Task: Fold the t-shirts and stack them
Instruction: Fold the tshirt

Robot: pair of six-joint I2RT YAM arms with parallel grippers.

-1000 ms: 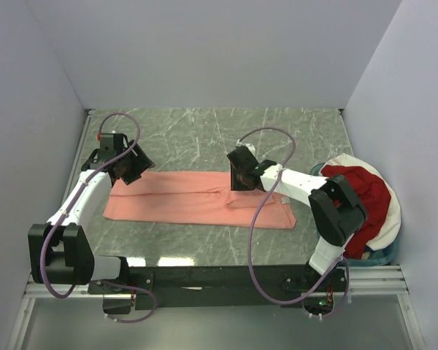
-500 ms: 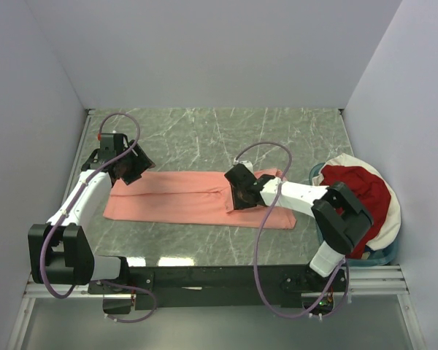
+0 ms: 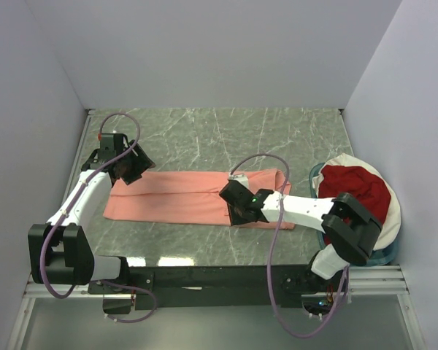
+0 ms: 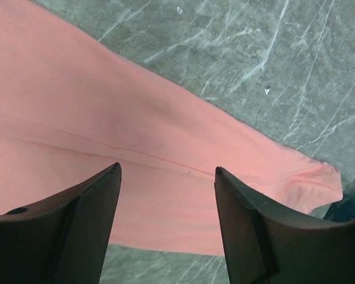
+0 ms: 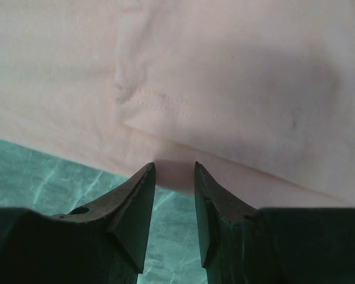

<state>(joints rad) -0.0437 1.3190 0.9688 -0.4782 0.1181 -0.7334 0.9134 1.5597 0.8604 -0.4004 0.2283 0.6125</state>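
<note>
The salmon-pink t-shirt (image 3: 175, 197) lies flat on the marble table as a long folded strip running left to right. My left gripper (image 3: 129, 169) hovers over its far left end, jaws wide open and empty; the left wrist view shows the shirt (image 4: 106, 118) below the gripper (image 4: 167, 167). My right gripper (image 3: 236, 211) is low at the shirt's near edge, right of the middle. In the right wrist view its jaws (image 5: 174, 164) stand a narrow gap apart, with the edge of the shirt (image 5: 225, 71) at their tips and nothing pinched. The dark red t-shirt (image 3: 358, 193) lies heaped in the basket.
The teal-rimmed round basket (image 3: 394, 211) stands at the right edge of the table, beside the right arm's base. Grey walls close in the table on the left, back and right. Bare marble (image 3: 226, 135) lies behind the shirt.
My right gripper has moved from over the middle of the shirt toward me, down to its near edge. The left arm has not moved, but the shirt's folded right part has been drawn toward me.
</note>
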